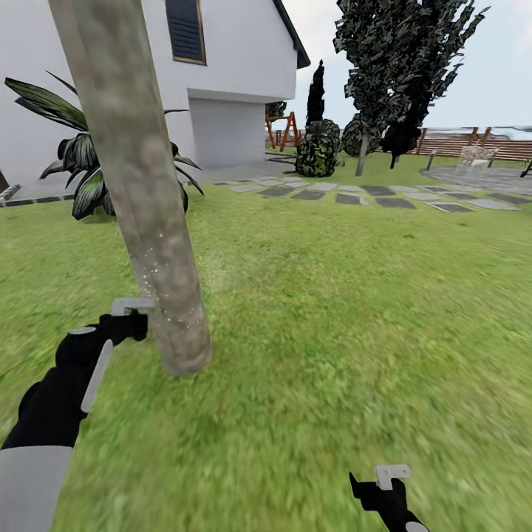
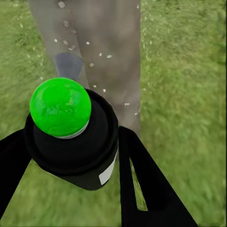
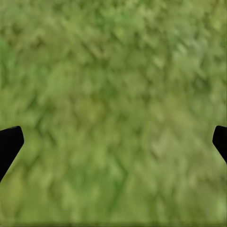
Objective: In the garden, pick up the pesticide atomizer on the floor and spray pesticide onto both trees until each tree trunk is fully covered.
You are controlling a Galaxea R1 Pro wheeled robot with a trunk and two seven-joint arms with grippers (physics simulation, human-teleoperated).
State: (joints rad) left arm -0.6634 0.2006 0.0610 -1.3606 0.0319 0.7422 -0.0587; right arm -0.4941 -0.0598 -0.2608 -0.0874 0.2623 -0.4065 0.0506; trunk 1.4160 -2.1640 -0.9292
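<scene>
1. L pincer (image 2: 71, 156) closed round the pesticide atomizer (image 2: 71, 142); black fingers (image 2: 146, 189) flank the body on both sides. Held low and up against the near tree trunk (image 1: 140, 192), nozzle end toward the bark — my guess: close range so spray lands on the trunk, not the grass (image 1: 332, 310).
2. Atomizer: squat black cylinder, glossy, w/ round bright-green cap (image 2: 60, 106) and a pale ring under it; small white label patch on the side.
3. Trunk: thick straight column, leaning in head view, mottled tan-grey bark, matte, far wider than my pincer. White pesticide specks (image 1: 159, 273) dot the lower part near the atomizer; upper bark looks bare. Judgement: coverage partial, more spray needed higher up.
4. Second tree (image 1: 403, 66) stands well apart, across the lawn by the stone pavers (image 1: 355, 193); dark ragged crown, pale trunk. Can't tell at this range if it has any specks.
5. R pincer (image 1: 388, 480) hangs low over grass, holding nothing; in R wrist view the black fingertips (image 3: 10, 142) sit wide apart at the frame edges, blurred turf between.
6. Bkgd: white house (image 1: 236, 74), broad-leaf plant (image 1: 77, 159) behind the trunk, brown slat fence (image 1: 473, 144).
</scene>
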